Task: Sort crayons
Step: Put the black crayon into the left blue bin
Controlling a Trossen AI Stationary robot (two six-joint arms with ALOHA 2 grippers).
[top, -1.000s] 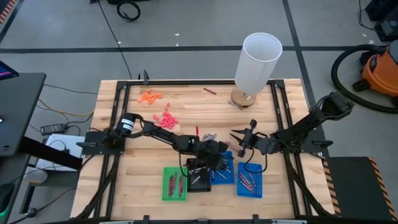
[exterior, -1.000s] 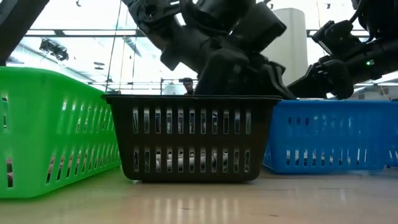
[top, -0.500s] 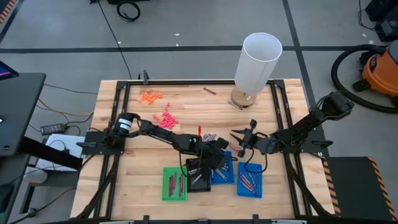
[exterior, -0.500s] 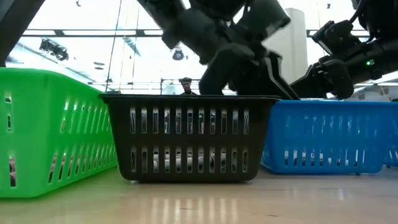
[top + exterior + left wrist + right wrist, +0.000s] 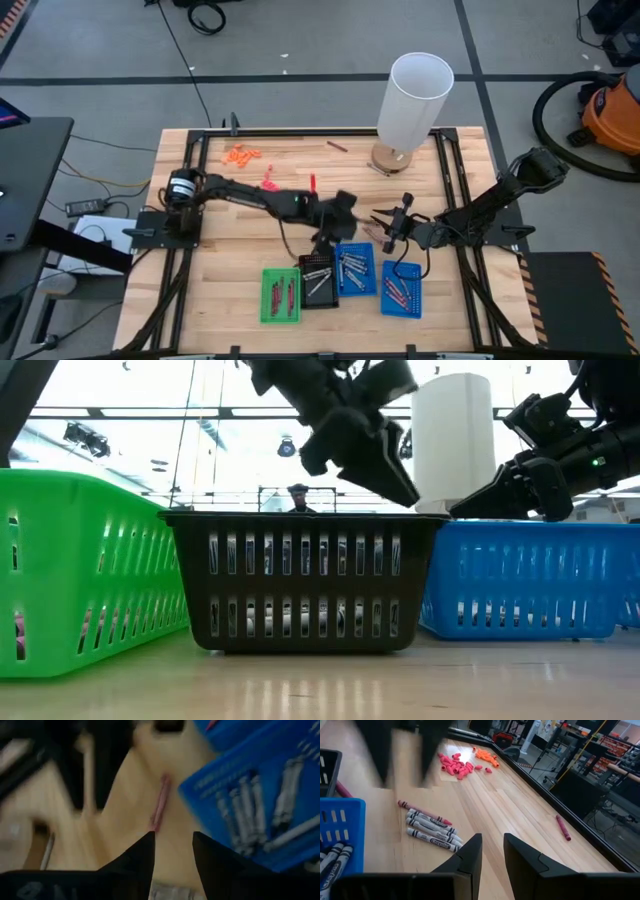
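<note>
White cylinder near desk's far edge; orange bits, perhaps erasers, toward far-left corner.

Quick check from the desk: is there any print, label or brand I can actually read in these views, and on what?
"Crayola": on the paper wrappers of the loose grey crayons lying on the table, right wrist view.
Wrappers of the grey crayons in the blue basket: print shows, too small to read.
Maroon crayon near the table's edge: too small to read.
High, low and left wrist views: nothing readable.
</note>
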